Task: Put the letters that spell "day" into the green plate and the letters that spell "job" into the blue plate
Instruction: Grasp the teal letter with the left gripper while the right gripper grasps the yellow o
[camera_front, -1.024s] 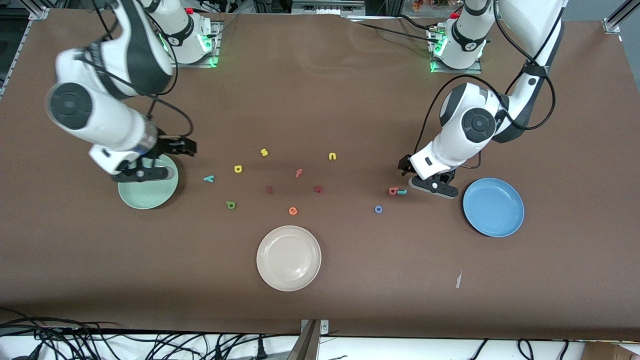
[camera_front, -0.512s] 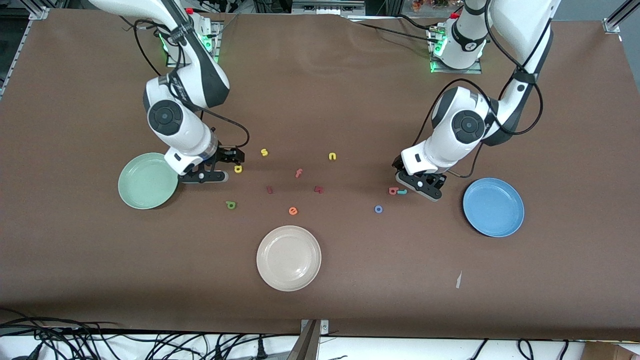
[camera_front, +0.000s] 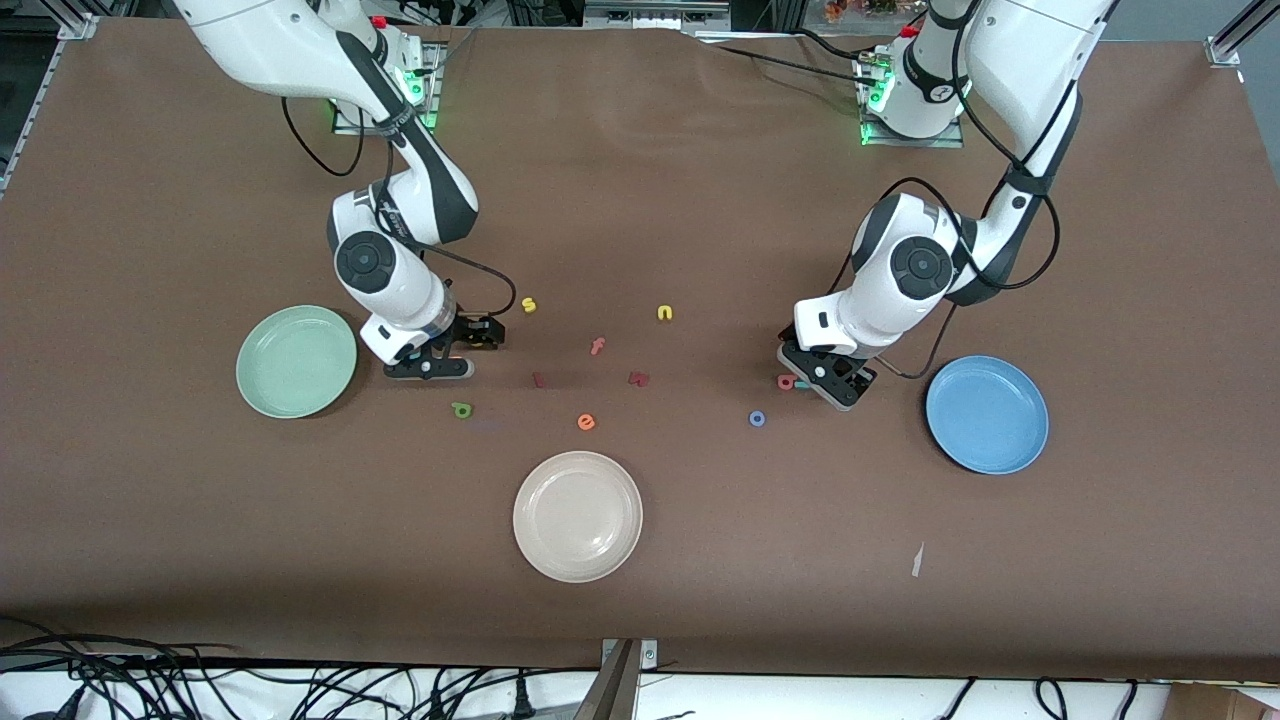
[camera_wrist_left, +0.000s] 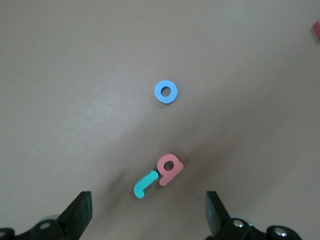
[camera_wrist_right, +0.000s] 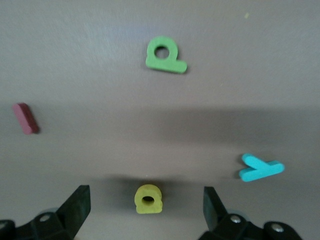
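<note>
Plates first: your cream plate (camera_front: 577, 516) lies nearest the front camera, with the blue plate (camera_front: 987, 414) and green plate (camera_front: 296, 361) farther back, both bare. The blue o (camera_front: 757, 418) and green letter (camera_front: 461, 409) lie on the brown table (camera_front: 640, 600). Your left gripper (camera_wrist_left: 149, 217) hangs spread wide over the salmon b (camera_wrist_left: 169, 169) and teal j (camera_wrist_left: 145, 184), which touch. Your right gripper (camera_wrist_right: 146, 215) gapes over the yellow letter (camera_wrist_right: 148, 198), with the teal y (camera_wrist_right: 260, 168) beside it.
</note>
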